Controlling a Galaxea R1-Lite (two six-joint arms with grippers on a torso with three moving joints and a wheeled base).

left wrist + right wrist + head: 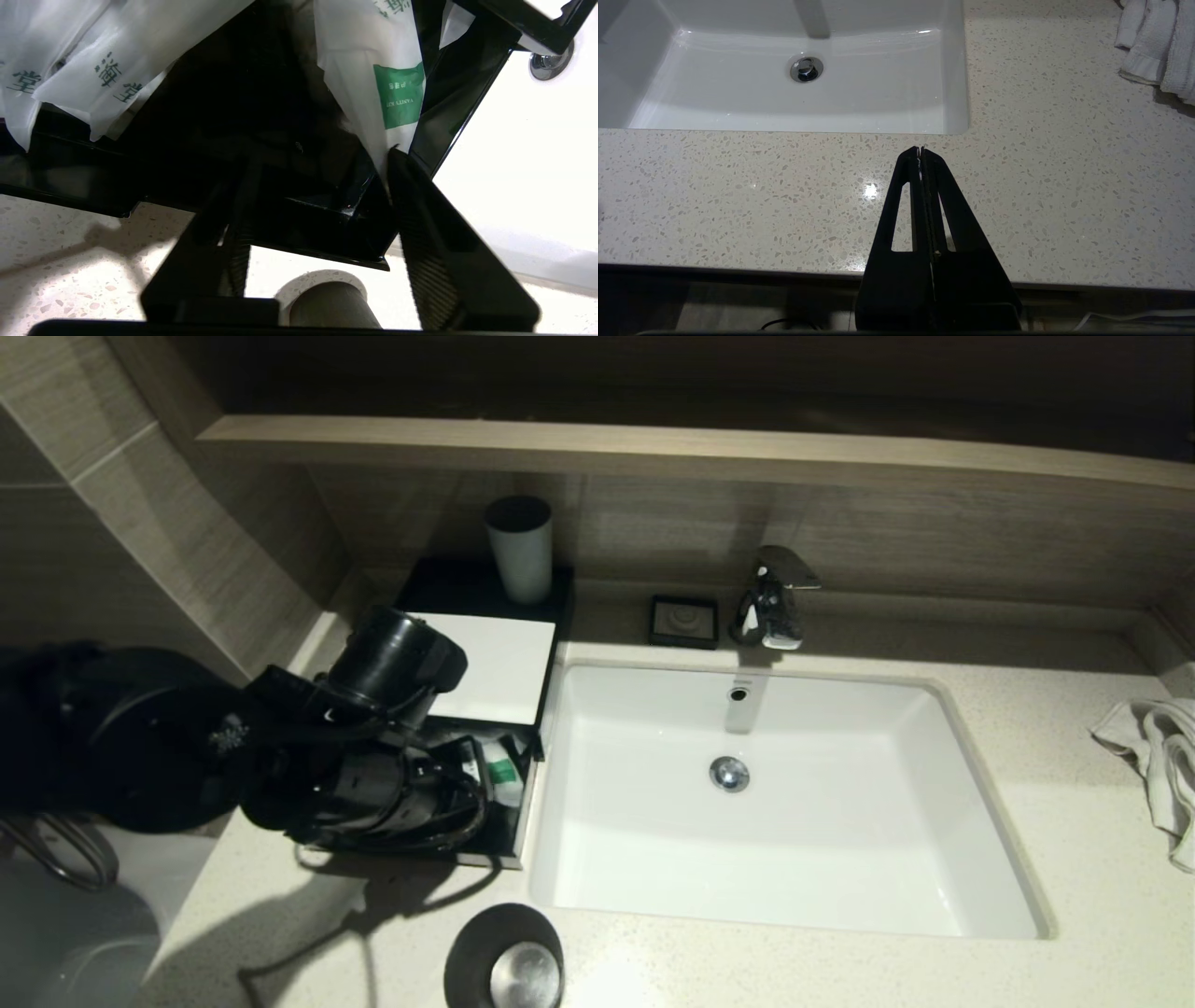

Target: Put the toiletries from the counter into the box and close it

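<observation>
The right gripper (pixel 920 151), fingers pressed together, hangs parked over the front edge of the speckled counter (pixel 738 196), before the white sink (pixel 808 102). The left gripper (pixel 317 186) reaches into the open drawer (pixel 509 821) of the black box (pixel 485 663), its fingers (pixel 420 224) spread apart and holding nothing. A sachet with a green label (pixel 373 84) lies in the drawer, its lower tip touching the inner face of one finger. Two more sachets (pixel 88 70) lie farther along the drawer, apart from the gripper.

Black box (pixel 485 658) drawer open; white green-labelled sachets (pixel 373 79) inside, apparently three.
</observation>
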